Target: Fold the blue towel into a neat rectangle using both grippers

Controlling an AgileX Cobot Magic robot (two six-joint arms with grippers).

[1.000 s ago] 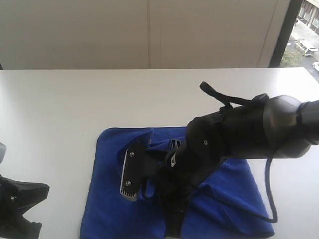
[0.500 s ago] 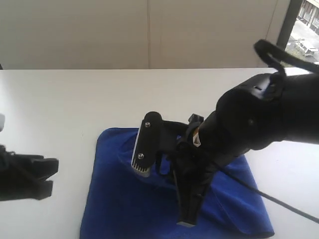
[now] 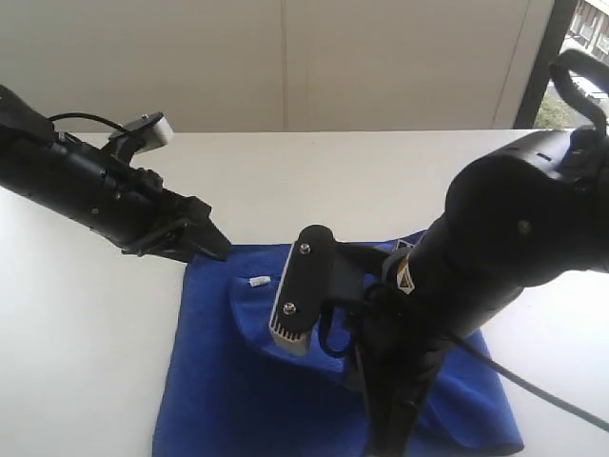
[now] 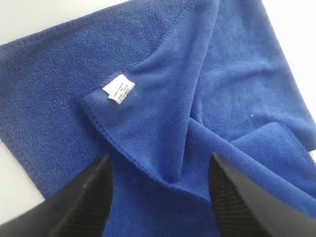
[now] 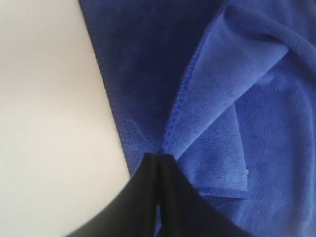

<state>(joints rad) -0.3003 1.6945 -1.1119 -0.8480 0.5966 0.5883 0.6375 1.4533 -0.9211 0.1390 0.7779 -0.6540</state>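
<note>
Honestly, maybe halfway: in the exterior view the blue towel [image 3: 214, 381] is seen rumpled on the table [image 3: 86, 333]; left wrist, the left gripper [image 4: 159, 163] is spread wide over a loose flap; right wrist, the right gripper [image 5: 159, 168] is pinched on a hem.

white tag [image 4: 119, 90] on blue towel [image 4: 222, 74], print too small to read

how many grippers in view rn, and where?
2. The left gripper hangs open above the blue towel, near its white tag. The right gripper is shut on a folded edge of the towel. No others seem hidden.
</note>
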